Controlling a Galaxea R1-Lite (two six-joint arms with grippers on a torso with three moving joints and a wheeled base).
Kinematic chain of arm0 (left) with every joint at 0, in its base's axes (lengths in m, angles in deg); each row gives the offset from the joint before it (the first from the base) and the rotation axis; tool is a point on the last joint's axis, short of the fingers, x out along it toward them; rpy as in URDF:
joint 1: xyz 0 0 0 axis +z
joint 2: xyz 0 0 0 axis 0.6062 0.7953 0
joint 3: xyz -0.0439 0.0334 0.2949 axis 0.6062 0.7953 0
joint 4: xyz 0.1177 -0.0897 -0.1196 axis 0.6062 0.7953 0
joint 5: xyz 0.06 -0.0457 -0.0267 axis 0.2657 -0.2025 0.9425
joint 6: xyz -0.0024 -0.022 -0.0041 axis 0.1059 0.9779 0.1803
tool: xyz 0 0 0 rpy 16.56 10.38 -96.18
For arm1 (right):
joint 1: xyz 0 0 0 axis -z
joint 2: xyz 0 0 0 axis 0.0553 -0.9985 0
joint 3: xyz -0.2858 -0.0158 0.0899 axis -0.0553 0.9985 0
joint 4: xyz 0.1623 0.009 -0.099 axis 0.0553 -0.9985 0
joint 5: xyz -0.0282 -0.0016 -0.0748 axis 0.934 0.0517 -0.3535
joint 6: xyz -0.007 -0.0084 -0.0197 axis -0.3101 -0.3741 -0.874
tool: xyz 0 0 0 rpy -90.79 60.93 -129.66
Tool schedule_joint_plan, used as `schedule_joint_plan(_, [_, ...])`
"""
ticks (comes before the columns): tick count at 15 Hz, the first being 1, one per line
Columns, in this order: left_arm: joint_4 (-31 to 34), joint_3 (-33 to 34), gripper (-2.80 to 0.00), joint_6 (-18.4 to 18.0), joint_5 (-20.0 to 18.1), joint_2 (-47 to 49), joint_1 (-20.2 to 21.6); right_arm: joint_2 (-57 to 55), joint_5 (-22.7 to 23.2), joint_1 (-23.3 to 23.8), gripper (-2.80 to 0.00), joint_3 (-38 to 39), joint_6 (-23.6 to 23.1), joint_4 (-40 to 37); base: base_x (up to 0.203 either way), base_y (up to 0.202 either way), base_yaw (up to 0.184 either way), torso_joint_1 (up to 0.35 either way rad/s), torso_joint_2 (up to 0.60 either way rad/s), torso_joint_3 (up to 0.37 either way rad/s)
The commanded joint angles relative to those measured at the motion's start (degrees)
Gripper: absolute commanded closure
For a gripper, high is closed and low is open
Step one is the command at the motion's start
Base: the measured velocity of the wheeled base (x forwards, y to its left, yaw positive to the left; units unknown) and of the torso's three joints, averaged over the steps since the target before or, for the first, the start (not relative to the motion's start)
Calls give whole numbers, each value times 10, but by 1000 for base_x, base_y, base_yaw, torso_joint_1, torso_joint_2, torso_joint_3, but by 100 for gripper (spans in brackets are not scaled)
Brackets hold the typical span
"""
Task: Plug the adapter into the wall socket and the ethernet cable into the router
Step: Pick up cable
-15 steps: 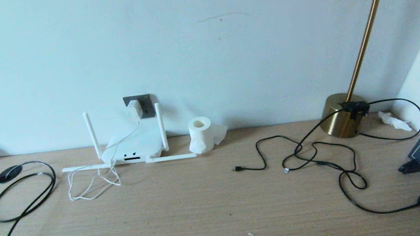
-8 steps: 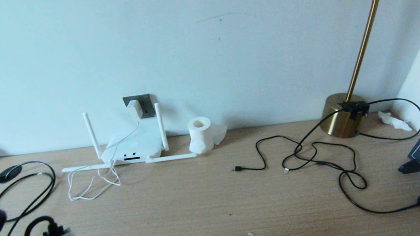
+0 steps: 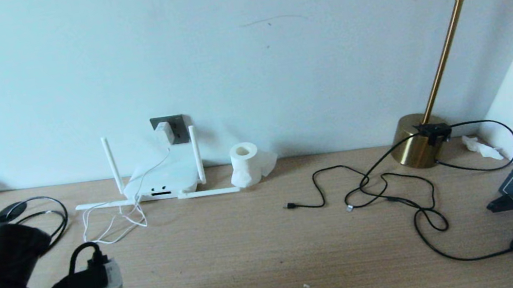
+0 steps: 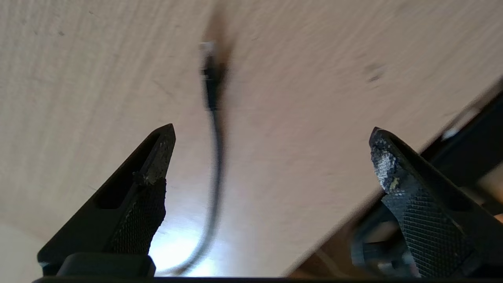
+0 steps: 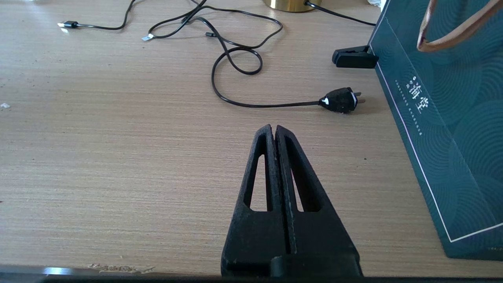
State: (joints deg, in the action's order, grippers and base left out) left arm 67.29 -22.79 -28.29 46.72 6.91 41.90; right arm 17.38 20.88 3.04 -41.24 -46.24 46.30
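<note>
The wooden desk (image 3: 260, 256) runs back to a pale wall; nearest, the left gripper (image 4: 271, 133) hangs over the ethernet cable (image 4: 212, 90), fingers wide apart; the right gripper (image 5: 274, 131) rests fingers together, short of a black plug (image 5: 341, 100); farther back the router (image 3: 160, 180) sits under the wall socket (image 3: 175, 128), the adapter (image 3: 164, 133) already plugged in; a toilet-paper roll (image 3: 245, 165) stands just right of the router.

white router (image 3: 159, 180), black ethernet cable (image 4: 212, 106), grey wall socket (image 3: 177, 128)

Dark teal box (image 5: 444, 129), pale vertical Chinese characters printed on its side, second reads 堂
</note>
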Motion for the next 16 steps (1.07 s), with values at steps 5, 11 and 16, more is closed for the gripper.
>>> schedule_joint_plan(5, [1, -29, -280, -70, -3, 76, 47, 0, 0, 0, 0, 0, -1, -1, 0, 0, 0, 0, 0, 0])
schedule_joint_plan(11, [-25, -47, -280, -70, -4, 121, 49, 0, 0, 0, 0, 0, -1, -1, 0, 0, 0, 0, 0, 0])
schedule_joint_plan(16, [-82, -35, -280, -70, -2, 162, 48, 0, 0, 0, 0, 0, 0, -1, 0, 0, 0, 0, 0, 0])
